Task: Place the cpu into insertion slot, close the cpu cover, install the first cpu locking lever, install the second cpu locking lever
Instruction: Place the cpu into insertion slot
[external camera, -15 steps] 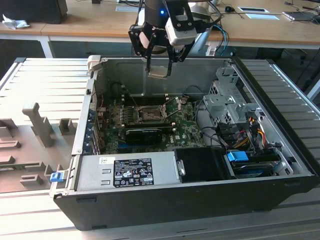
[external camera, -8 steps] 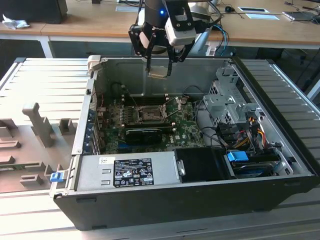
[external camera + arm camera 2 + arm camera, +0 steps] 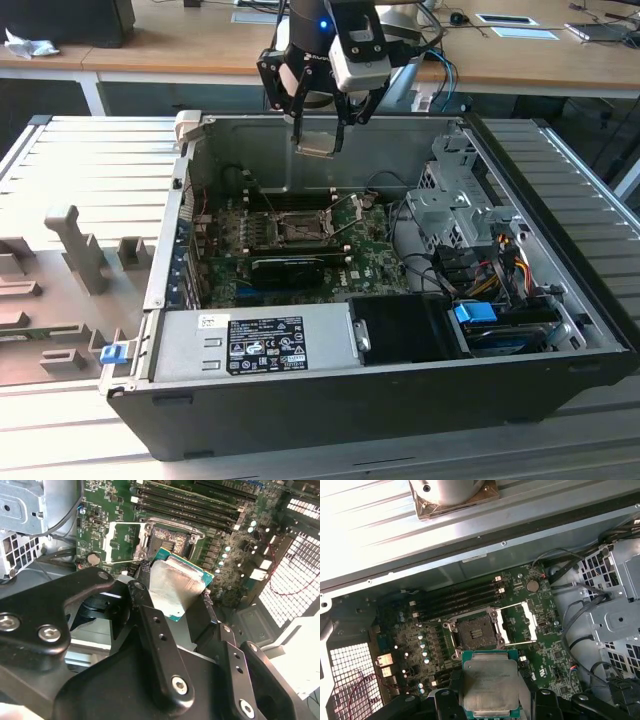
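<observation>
My gripper (image 3: 318, 140) hangs over the back of the open computer case, shut on the cpu (image 3: 316, 146), a thin silvery square with a green rim. Both wrist views show the cpu (image 3: 177, 582) (image 3: 489, 682) pinched by its edges between the two black fingers (image 3: 142, 572), well above the green motherboard (image 3: 365, 255). The insertion slot (image 3: 476, 632) (image 3: 170, 540) lies bare below, its dark pin field showing. Beside the slot, the cpu cover (image 3: 517, 625) (image 3: 125, 542) is swung open, a metal frame with a square window.
Inside the case are a long black card (image 3: 285, 265), a grey power supply (image 3: 255, 345), a metal drive cage (image 3: 450, 200) and loose cables (image 3: 490, 260). Long black memory slots (image 3: 455, 597) run beside the socket. A grey moulded tray (image 3: 60, 290) lies at the exterior view's left.
</observation>
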`<state>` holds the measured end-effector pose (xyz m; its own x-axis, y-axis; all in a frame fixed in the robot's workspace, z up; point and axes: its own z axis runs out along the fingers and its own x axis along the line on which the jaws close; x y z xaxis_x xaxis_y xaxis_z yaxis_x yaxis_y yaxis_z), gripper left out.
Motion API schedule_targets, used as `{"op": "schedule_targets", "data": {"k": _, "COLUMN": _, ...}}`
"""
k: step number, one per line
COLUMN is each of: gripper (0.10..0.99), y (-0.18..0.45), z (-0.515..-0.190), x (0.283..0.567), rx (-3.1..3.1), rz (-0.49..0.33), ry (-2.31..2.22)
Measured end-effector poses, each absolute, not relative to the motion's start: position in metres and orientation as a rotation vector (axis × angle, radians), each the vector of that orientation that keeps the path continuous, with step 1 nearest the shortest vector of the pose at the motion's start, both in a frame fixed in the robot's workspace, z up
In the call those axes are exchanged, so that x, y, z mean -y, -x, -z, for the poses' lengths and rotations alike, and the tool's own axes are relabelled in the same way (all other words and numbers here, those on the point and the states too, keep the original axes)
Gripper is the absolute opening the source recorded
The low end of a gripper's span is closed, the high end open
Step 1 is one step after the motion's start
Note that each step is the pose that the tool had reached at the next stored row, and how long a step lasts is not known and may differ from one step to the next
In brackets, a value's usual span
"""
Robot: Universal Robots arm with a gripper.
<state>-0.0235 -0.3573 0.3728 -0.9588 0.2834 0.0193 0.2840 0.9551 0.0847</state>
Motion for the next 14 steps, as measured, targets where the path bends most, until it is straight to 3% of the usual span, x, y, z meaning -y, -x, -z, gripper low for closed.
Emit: {"op": "schedule_targets", "data": {"k": 14, "gripper": 0.529, "y": 0.0235, "z": -0.3727, "x": 0.3573, "rx": 3.094, "rz": 0.136, "ry": 0.495}}
